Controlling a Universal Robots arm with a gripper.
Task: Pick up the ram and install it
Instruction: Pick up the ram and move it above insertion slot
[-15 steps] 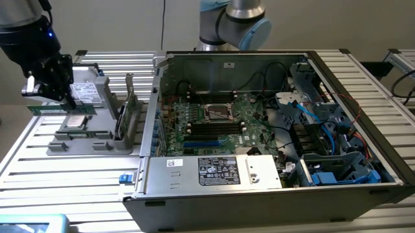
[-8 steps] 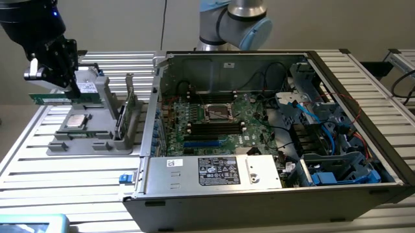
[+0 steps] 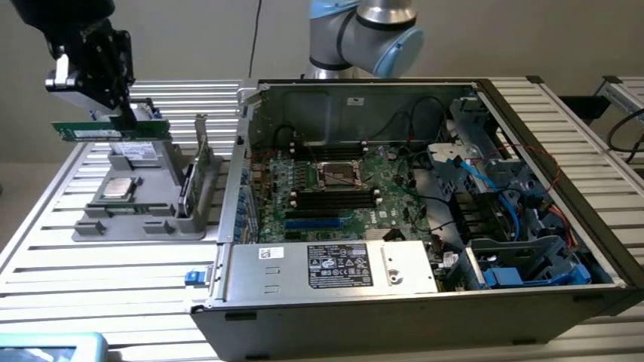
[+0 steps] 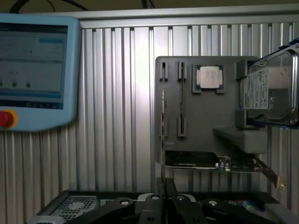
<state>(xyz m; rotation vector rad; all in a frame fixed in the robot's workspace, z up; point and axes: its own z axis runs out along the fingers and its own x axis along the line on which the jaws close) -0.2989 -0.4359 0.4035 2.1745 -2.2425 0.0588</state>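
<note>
One green stick is up in the air: that's the ram point(image 3: 108, 131), lying level above the far end of the grey holder block point(image 3: 136, 220) at the exterior view's left, clear of it. The gripper point(image 3: 128, 119) has it from above, jaws pinching the stick near its middle, a little toward the computer case point(image 3: 282, 317). The fingertips are hard to separate from the board's edge. I can't make out its chips, only a pale patch along its face.

On the holder block the square silver processor point(image 3: 119, 188) sits in its recess. The block stands on the slatted tabletop point(image 3: 101, 264), just beside the open case and well apart from the motherboard point(image 3: 378, 177) inside. The memory slots point(image 3: 330, 198) there read as dark bars by the socket, and I can't tell what sits in them.

The arm point(image 3: 363, 34) is cut off at the picture's edge. In the wrist view a hard drive point(image 4: 271, 88) leans on the block and runs out of the picture. A pale blue pendant point(image 4: 35, 70) is also cut off, its screen too blurred to read.
</note>
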